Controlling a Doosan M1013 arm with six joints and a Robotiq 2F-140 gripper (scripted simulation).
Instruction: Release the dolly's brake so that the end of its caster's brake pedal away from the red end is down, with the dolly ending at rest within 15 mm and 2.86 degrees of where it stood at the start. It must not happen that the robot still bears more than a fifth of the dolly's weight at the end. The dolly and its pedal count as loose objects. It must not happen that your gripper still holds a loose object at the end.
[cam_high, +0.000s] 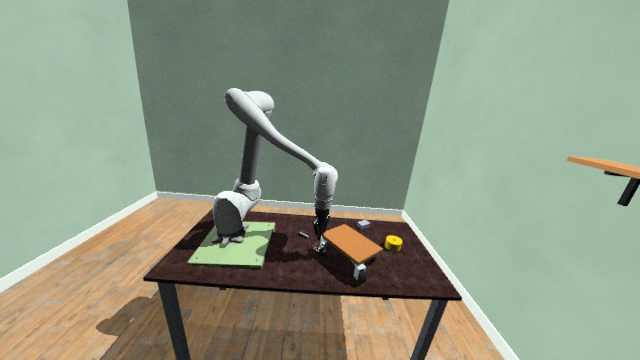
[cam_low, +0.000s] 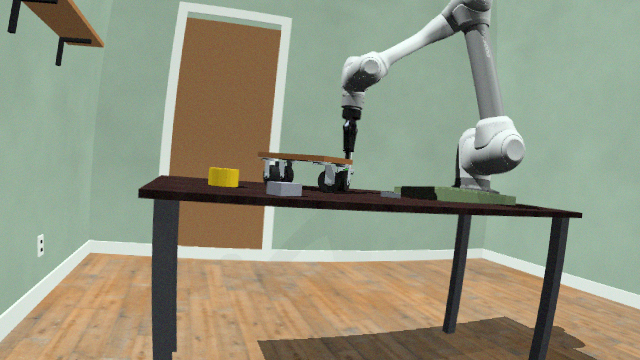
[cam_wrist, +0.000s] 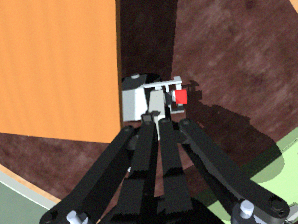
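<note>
The dolly (cam_high: 352, 242) has an orange wooden deck on small casters and stands on the dark table, right of centre; it also shows in the exterior view (cam_low: 306, 158) and at the left of the wrist view (cam_wrist: 60, 50). Its braked caster (cam_high: 320, 246) sticks out at the deck's near-left corner. The caster's brake pedal is grey with a red end (cam_wrist: 180, 98) pointing away from the deck. My gripper (cam_wrist: 158, 100) (cam_high: 318, 234) is shut and empty, pointing straight down, with its tips right over the grey part of the pedal. Contact cannot be told.
A yellow cylinder (cam_high: 393, 243) and a small grey block (cam_high: 363, 224) lie right of and behind the dolly. A small dark piece (cam_high: 303, 234) lies left of the gripper. My green base plate (cam_high: 235, 245) covers the table's left part.
</note>
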